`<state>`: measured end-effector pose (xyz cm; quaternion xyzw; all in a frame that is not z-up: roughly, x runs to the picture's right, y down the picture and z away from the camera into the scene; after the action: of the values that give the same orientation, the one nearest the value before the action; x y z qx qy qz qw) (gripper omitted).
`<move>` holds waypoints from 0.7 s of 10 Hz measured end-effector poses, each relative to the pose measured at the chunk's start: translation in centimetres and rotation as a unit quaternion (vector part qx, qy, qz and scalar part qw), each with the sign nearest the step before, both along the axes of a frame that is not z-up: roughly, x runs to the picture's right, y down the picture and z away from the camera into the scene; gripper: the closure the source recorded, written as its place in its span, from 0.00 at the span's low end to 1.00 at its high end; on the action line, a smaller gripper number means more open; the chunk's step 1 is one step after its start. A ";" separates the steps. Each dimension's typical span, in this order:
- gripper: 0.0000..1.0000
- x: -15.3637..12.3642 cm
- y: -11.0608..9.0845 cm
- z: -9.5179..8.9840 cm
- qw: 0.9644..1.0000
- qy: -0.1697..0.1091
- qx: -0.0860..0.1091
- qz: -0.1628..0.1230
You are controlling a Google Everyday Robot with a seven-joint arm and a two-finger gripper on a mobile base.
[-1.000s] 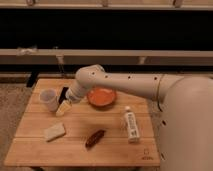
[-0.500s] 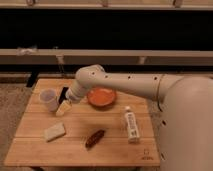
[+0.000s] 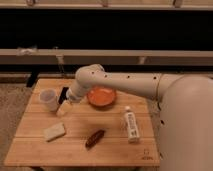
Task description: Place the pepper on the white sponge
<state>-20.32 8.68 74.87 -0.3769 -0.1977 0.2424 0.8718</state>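
The dark red-brown pepper (image 3: 95, 138) lies on the wooden table (image 3: 115, 150) near its front middle. The off-white sponge (image 3: 54, 132) lies to the pepper's left, apart from it. My gripper (image 3: 63, 109) hangs at the end of the white arm over the table's left part, between the white cup and the orange bowl. It is above and behind the sponge, and up and to the left of the pepper. It holds nothing that I can see.
A white cup (image 3: 48, 98) stands at the left rear. A black phone (image 3: 63, 94) lies behind the gripper. An orange bowl (image 3: 101, 96) sits at the rear middle. A white bottle (image 3: 131, 125) lies at the right. A pale railing runs behind the table.
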 end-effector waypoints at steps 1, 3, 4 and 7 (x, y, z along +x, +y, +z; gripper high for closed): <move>0.20 0.1 0.9 0.6 0.999 0.013 0.007 -0.047; 0.20 2.3 3.5 1.6 0.992 0.039 0.014 -0.115; 0.20 3.1 4.3 1.6 0.991 0.044 0.017 -0.127; 0.20 7.2 7.3 0.9 0.988 0.059 0.027 -0.139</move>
<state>-13.08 15.98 75.73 -0.3617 -0.0983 0.1350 0.9172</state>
